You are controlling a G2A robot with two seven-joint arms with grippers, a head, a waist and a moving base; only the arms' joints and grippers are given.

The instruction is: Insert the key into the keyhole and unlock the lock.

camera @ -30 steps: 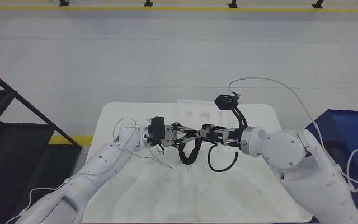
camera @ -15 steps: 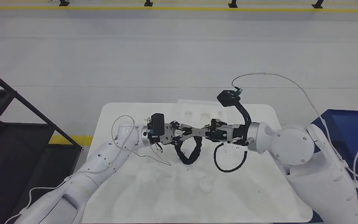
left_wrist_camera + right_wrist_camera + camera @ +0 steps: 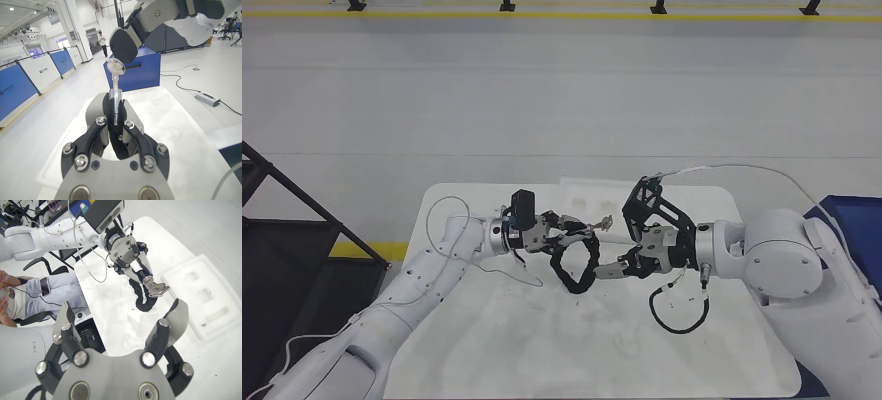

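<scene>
Key [image 3: 115, 70] is seen seated in the keyhole at the chrome end of the lock [image 3: 115, 99], with its head and ring left sticking out. The lock's chrome barrel is clamped between the closed-in fingers of the left pincer [image 3: 114, 103], and it is held up above the white surface [image 3: 492, 340]. The lock's black cable [image 3: 576, 272] is seen hanging below the barrel in a loop, down toward the surface. The right pincer [image 3: 122, 306] is spread wide and nothing is gripped in it. It is held facing the left pincer, just beside the key's head. In the right wrist view a gap is seen between the key and the nearer of its fingers [image 3: 178, 311]. A white foam tray [image 3: 208, 294] with rectangular recesses is set on the far part of the surface.
</scene>
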